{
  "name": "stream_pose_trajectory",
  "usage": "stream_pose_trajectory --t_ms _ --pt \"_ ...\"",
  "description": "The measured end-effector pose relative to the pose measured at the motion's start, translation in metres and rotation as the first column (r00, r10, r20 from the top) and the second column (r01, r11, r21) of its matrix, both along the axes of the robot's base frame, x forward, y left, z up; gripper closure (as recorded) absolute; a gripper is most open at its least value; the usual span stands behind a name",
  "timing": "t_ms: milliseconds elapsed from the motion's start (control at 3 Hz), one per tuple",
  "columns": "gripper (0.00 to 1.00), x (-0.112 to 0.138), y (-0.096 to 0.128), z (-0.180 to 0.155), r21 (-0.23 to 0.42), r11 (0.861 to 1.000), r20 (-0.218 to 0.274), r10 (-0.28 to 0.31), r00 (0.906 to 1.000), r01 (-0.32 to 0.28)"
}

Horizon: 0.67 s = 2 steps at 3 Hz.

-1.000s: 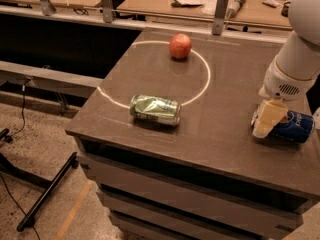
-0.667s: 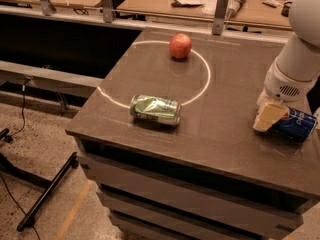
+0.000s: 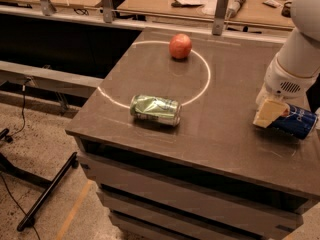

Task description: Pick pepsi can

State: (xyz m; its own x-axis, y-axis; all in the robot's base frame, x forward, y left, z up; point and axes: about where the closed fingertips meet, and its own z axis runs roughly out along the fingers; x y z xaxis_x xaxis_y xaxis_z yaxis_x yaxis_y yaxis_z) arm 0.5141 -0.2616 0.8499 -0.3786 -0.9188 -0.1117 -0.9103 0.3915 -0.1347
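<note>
Noting end effector [image 3: 270,113] low at right worktop [image 3: 225,134] edge, set against lying pepsi can [image 3: 299,122], likely for grasping; closure: shut.

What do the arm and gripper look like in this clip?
The arm is white, smooth and rounded, with a small perforated grille near the wrist. The gripper, at the right edge of the table by the pepsi can, is cream-coloured and wedge-shaped.

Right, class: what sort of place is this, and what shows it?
Probably a robotics lab: the robot's gripper is at the dark blue metal pepsi can on a dark table with a white circle, and cluttered wooden workbenches stand behind.
</note>
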Motion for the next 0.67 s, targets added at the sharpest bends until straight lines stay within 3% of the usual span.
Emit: stream_pose_trajectory --t_ms 667 --pt "1.0 0.004 0.008 0.046 -0.035 0.999 0.063 0.044 0.9971 -0.042"
